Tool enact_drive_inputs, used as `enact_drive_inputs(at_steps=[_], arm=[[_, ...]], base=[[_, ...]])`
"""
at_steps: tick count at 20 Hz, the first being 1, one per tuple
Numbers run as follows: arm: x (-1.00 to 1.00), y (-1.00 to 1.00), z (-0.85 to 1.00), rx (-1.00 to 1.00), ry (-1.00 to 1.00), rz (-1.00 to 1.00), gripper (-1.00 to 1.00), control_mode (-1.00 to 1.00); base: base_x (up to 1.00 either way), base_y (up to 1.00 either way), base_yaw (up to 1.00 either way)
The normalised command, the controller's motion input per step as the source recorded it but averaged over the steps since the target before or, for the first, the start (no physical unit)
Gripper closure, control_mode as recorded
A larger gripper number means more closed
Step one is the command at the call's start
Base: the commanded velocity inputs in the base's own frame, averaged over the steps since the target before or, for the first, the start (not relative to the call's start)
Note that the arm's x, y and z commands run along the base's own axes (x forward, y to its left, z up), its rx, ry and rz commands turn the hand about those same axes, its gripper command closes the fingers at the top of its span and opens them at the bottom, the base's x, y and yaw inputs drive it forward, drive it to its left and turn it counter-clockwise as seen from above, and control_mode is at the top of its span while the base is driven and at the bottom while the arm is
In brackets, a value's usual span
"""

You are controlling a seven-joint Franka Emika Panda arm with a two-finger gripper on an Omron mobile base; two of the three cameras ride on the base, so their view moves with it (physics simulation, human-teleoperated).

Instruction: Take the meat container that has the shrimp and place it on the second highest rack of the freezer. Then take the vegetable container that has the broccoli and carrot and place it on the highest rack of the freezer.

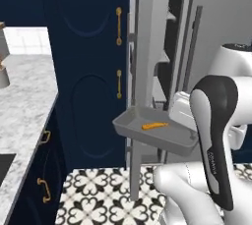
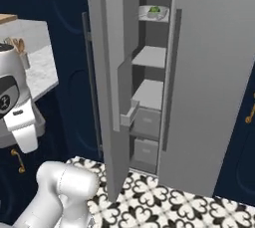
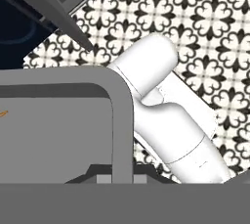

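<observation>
The meat container (image 1: pixel 147 131) is a grey tray held in the air in front of the freezer's open door (image 1: pixel 152 37). The small orange shrimp (image 1: pixel 155 125) lies in it. In the hand view my gripper (image 3: pixel 121 174) is shut on the tray's rim (image 3: pixel 122 120), with an orange tip of the shrimp (image 3: pixel 2 114) at the left edge. The freezer (image 2: pixel 214 72) stands open with pale grey shelves inside. The vegetable container (image 2: pixel 153 13), a white dish with green broccoli, sits on the top shelf in view. The shelf below it (image 2: pixel 149 57) is bare.
Navy cabinets with gold handles (image 1: pixel 118 26) stand left of the freezer. A marble counter (image 1: pixel 24 96) runs along the left. The open door (image 2: pixel 112 72) juts toward me. Two drawers (image 2: pixel 147 122) sit under a third shelf (image 2: pixel 148 92). Patterned tile floor (image 1: pixel 98 194) lies below.
</observation>
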Motion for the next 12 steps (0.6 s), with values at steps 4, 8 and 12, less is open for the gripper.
enact_drive_inputs(at_steps=[4,8,12], arm=[[0.00,0.00,0.00,0.00,0.00,0.00,1.00,1.00],[0.00,0.00,0.00,0.00,0.00,0.00,1.00,1.00],[0.00,0.00,0.00,0.00,0.00,0.00,1.00,1.00]], base=[[0.25,-1.00,0.00],[0.65,-0.89,-0.13],[0.97,-0.39,-0.13]])
